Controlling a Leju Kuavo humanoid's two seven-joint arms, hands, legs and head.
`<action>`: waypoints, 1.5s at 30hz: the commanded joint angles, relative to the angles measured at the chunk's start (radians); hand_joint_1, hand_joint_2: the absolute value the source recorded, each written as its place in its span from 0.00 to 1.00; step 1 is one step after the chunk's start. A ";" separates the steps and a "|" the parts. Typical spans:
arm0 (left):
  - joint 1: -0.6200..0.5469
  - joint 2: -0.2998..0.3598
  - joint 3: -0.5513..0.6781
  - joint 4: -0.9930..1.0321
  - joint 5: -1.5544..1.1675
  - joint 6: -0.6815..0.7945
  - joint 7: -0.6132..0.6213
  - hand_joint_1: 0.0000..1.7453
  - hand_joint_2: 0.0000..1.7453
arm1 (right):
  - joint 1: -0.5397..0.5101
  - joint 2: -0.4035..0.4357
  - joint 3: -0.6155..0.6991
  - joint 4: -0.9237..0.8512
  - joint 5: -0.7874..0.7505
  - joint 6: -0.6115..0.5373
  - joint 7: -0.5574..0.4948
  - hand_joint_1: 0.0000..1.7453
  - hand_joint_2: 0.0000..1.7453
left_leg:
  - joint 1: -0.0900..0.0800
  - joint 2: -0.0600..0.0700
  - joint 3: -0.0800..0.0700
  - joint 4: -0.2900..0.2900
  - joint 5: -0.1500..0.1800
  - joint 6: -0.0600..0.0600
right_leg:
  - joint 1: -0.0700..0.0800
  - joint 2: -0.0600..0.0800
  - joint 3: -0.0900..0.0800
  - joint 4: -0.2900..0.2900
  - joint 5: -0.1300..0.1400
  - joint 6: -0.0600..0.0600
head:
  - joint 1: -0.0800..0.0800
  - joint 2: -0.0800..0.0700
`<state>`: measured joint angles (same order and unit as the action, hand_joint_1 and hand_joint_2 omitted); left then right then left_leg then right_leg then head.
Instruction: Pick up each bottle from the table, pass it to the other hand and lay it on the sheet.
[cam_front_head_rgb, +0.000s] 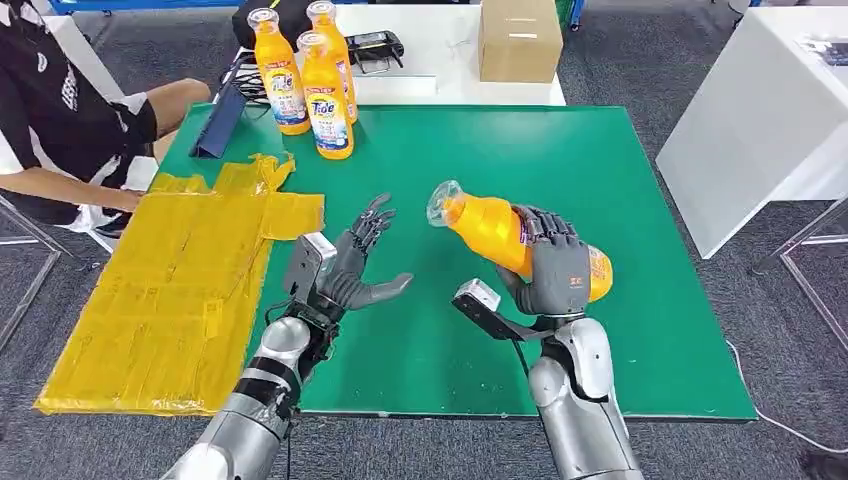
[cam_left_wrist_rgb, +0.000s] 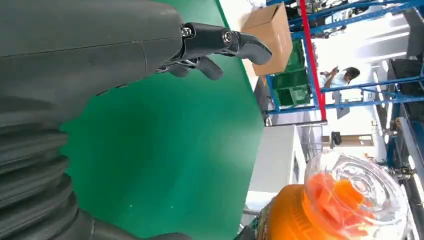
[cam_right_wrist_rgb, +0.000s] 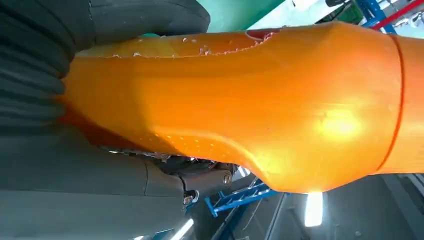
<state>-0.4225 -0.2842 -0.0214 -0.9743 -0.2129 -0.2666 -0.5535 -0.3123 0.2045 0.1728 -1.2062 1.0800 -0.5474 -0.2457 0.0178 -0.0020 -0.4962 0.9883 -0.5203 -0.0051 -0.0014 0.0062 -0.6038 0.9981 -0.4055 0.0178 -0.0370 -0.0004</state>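
Note:
My right hand (cam_front_head_rgb: 555, 270) grips an orange detergent bottle (cam_front_head_rgb: 490, 228) around its body and holds it tilted above the green table, clear cap pointing left toward my left hand. In the right wrist view the bottle (cam_right_wrist_rgb: 260, 100) lies close against that hand (cam_right_wrist_rgb: 75, 175). My left hand (cam_front_head_rgb: 358, 262) hovers open over the table, a short gap from the cap, with its fingers (cam_left_wrist_rgb: 220, 42) spread. The left wrist view shows the capped end of the bottle (cam_left_wrist_rgb: 345, 205) facing it. Three more orange bottles (cam_front_head_rgb: 318, 90) stand upright at the table's far left. The yellow sheet (cam_front_head_rgb: 180, 290) lies at the left.
The green table (cam_front_head_rgb: 600, 180) spreads across the middle. A person (cam_front_head_rgb: 70, 120) sits at the far left beside the sheet. A cardboard box (cam_front_head_rgb: 518, 38) stands on a white table behind, and another white table (cam_front_head_rgb: 770, 110) is at the right. A blue pad (cam_front_head_rgb: 218, 122) leans by the bottles.

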 joint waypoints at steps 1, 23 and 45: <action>-0.025 0.018 -0.036 0.015 0.002 -0.002 0.005 0.00 1.00 | -0.044 0.003 -0.024 0.018 -0.035 0.001 -0.019 1.00 1.00 | 0.000 0.001 0.003 -0.002 0.000 0.002 | 0.000 0.000 0.003 -0.002 0.000 0.001 | 0.000 0.000; -0.021 0.014 -0.231 -0.075 0.152 0.031 0.083 0.00 1.00 | -0.100 0.080 0.297 0.317 -0.172 0.341 -0.194 1.00 1.00 | 0.000 0.001 0.002 -0.002 0.000 0.001 | 0.000 0.000 0.001 -0.001 0.000 0.000 | 0.000 0.000; -0.044 0.000 -0.211 -0.007 0.135 0.058 0.089 0.00 1.00 | -0.091 0.083 0.351 0.264 -0.203 0.300 -0.186 1.00 1.00 | 0.000 -0.001 0.002 -0.002 0.000 0.001 | 0.001 -0.001 0.002 -0.001 0.000 0.000 | 0.000 0.000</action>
<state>-0.3845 -0.2834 -0.2090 -1.1108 -0.0568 -0.2174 -0.4746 -0.3875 0.2937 0.3933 -0.9537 0.8797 -0.2411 -0.4261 0.0179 -0.0020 -0.4975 0.9881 -0.5203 -0.0052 -0.0012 0.0061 -0.6054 0.9981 -0.4055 0.0177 -0.0370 -0.0004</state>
